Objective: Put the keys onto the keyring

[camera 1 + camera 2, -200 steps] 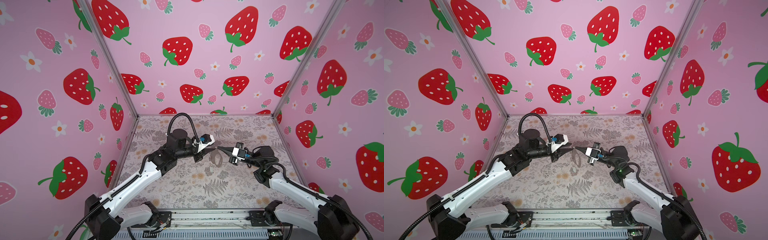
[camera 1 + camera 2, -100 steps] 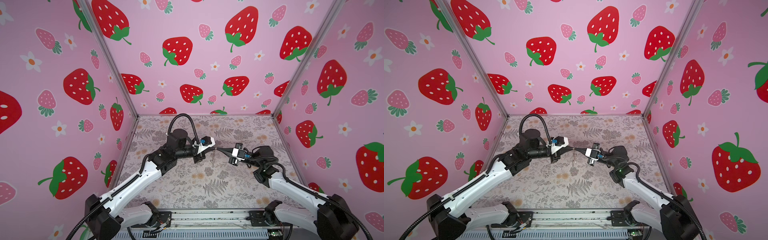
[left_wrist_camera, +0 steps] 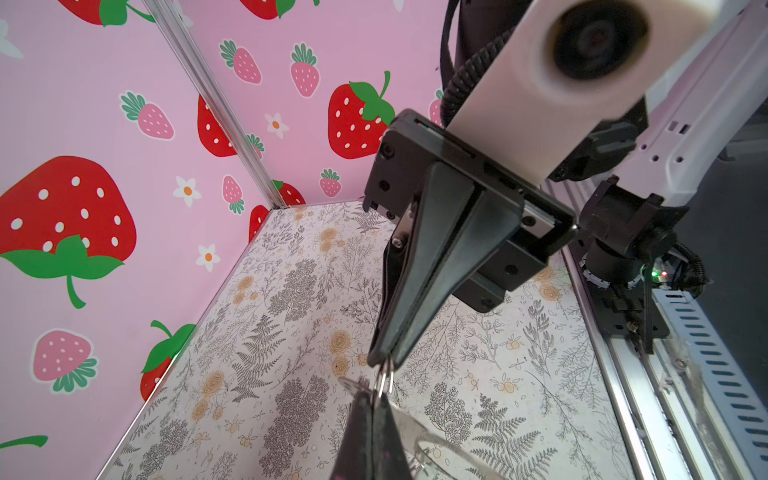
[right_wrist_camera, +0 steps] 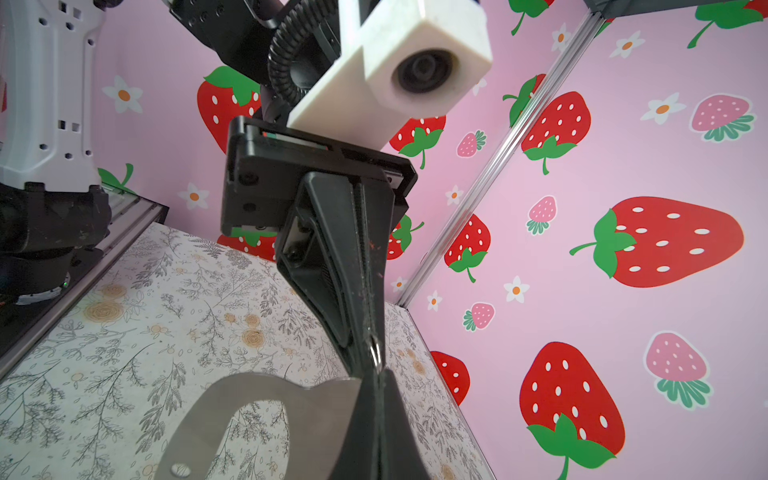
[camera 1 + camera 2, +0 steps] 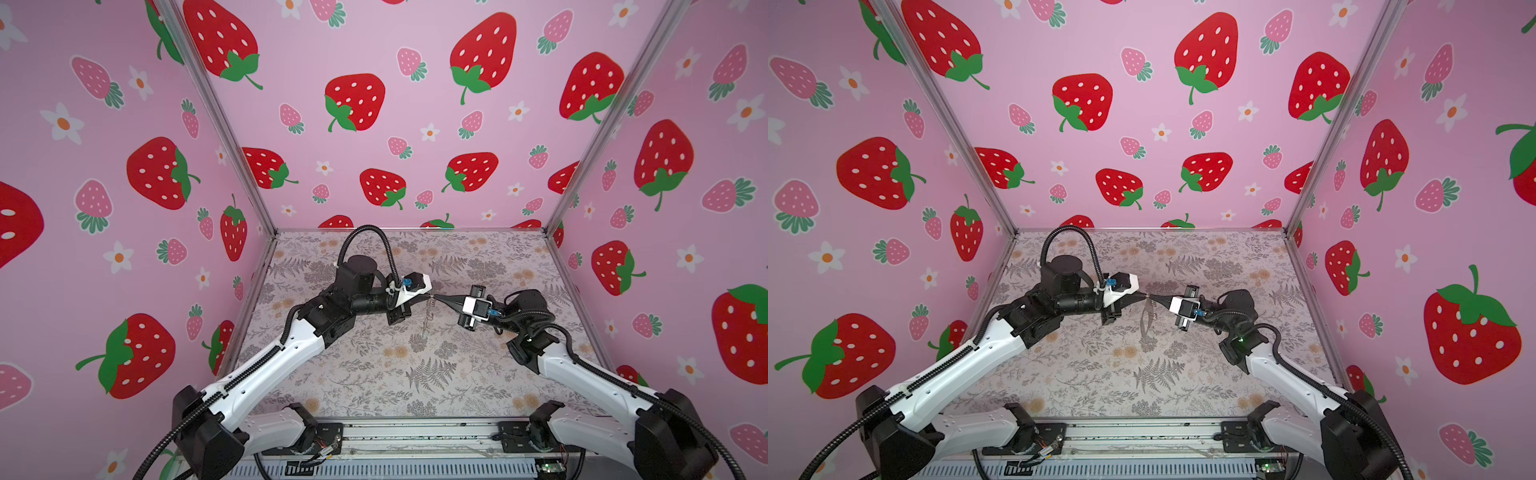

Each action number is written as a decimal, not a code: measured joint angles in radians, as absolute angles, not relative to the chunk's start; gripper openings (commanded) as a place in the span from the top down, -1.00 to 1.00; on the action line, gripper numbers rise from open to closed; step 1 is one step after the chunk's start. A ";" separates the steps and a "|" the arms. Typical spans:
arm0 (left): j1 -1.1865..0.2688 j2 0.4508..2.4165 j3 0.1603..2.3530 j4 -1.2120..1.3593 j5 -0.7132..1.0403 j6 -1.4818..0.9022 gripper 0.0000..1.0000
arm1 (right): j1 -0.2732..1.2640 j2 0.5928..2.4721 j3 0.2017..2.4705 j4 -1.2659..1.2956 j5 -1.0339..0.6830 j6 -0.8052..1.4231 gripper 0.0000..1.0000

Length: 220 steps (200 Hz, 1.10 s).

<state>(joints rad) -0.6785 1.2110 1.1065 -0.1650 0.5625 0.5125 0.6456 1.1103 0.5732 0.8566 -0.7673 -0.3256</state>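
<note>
Grip from both sides: left gripper [image 4: 372, 347] and right gripper [image 3: 382, 360], fully closed, pinch the dangling keyring [image 4: 316, 419].

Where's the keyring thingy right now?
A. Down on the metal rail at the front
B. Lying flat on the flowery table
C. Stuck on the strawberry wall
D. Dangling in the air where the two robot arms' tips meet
D: the keyring dangles clear of the table, at the spot where the left gripper and the right gripper meet tip to tip, fingers shut.
</note>
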 measured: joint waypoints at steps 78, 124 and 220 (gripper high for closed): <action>-0.676 1.217 1.113 -0.175 0.569 0.519 1.00 | 0.646 1.110 0.573 0.850 -0.762 -0.341 1.00; -0.670 1.224 1.123 -0.187 0.588 0.519 1.00 | 0.645 1.110 0.573 0.850 -0.766 -0.362 1.00; -0.665 1.255 1.147 -0.204 0.601 0.515 0.97 | 0.640 1.096 0.572 0.815 -0.753 -0.394 1.00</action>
